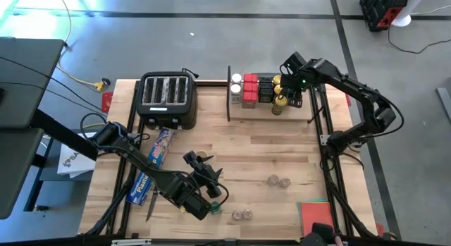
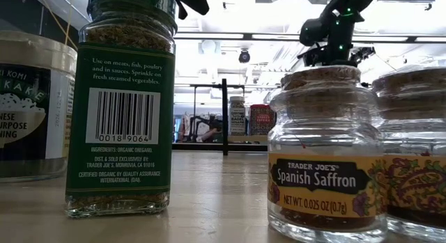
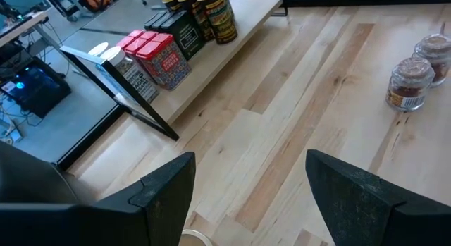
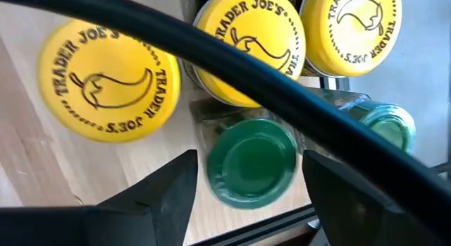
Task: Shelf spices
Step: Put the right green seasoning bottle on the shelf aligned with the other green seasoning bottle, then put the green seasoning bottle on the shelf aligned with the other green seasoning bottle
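Observation:
The light-wood shelf (image 1: 271,111) stands at the table's far side and carries white-lidded jars, red tins (image 3: 158,56), black boxes and yellow-lidded jars (image 4: 106,80). My right gripper (image 4: 250,197) hovers open above the shelf's right end (image 1: 290,71). Its fingers stand on either side of a green-lidded jar (image 4: 252,161) without touching it. A second green lid (image 4: 387,126) shows beside it. My left gripper (image 3: 246,197) is open above bare wood near the table's near edge (image 1: 211,191). Small cork-topped jars (image 3: 412,80) and a green-labelled jar (image 2: 122,104) stand on the table.
A black toaster (image 1: 167,98) stands left of the shelf, and a long blue box (image 1: 151,165) lies under the left arm. A red pad (image 1: 318,216) lies at the near right corner. Saffron jars (image 2: 324,159) and a white-labelled jar (image 2: 31,104) stand near the near edge.

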`<action>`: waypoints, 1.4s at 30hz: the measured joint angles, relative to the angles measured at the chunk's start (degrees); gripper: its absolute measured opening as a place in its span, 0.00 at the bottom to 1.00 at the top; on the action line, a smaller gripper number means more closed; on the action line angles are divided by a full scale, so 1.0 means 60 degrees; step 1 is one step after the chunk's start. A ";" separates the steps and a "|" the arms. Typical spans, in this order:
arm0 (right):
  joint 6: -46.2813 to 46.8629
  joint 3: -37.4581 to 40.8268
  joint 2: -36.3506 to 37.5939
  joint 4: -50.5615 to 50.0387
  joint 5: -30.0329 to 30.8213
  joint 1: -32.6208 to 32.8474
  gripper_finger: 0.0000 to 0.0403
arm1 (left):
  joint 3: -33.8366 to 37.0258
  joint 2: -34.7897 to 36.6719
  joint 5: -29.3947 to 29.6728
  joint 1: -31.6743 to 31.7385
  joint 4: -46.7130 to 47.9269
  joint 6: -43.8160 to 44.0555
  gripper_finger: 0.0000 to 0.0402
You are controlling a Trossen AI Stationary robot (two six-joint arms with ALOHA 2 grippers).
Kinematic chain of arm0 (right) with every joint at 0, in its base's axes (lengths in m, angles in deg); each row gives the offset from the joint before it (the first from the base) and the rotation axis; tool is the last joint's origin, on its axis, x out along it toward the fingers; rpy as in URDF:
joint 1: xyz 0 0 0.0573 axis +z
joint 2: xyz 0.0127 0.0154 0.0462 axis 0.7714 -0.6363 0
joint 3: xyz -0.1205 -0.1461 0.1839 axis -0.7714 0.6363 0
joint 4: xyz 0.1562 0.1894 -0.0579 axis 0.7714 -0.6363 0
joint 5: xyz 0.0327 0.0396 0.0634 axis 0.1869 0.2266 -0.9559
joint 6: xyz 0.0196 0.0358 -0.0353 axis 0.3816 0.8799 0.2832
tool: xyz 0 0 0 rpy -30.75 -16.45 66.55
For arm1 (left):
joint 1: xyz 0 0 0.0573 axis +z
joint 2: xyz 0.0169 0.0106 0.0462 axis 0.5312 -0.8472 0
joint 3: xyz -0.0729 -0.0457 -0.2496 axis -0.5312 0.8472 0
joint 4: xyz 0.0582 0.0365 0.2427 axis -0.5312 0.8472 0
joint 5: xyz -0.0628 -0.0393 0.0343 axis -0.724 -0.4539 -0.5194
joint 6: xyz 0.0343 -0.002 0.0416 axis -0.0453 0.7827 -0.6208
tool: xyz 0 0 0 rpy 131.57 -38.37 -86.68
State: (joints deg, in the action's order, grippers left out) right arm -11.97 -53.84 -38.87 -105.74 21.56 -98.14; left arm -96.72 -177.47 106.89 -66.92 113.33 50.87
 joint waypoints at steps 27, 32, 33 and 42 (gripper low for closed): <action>0.0841 -0.0225 0.0007 -0.0305 0.1408 0.0190 0.64 | 0.0000 0.0000 -0.0018 0.0000 -0.0006 0.0008 0.66; 0.1518 -0.0855 0.0011 -0.1102 0.1928 0.0532 0.64 | -0.0004 0.0000 -0.0021 0.0000 -0.0009 0.0011 0.66; 0.1745 -0.1016 0.0011 -0.1283 0.2092 0.0625 0.64 | -0.0004 0.0000 -0.0020 0.0000 -0.0009 0.0011 0.66; 0.4419 -0.1883 0.0486 -0.3523 0.2461 0.2752 0.64 | -0.0016 0.0042 -0.0804 -0.0191 -0.0025 0.0011 0.66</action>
State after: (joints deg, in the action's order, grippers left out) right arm 14.55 -65.14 -35.96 -126.88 36.32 -81.63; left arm -96.82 -177.22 102.07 -68.06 113.18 50.93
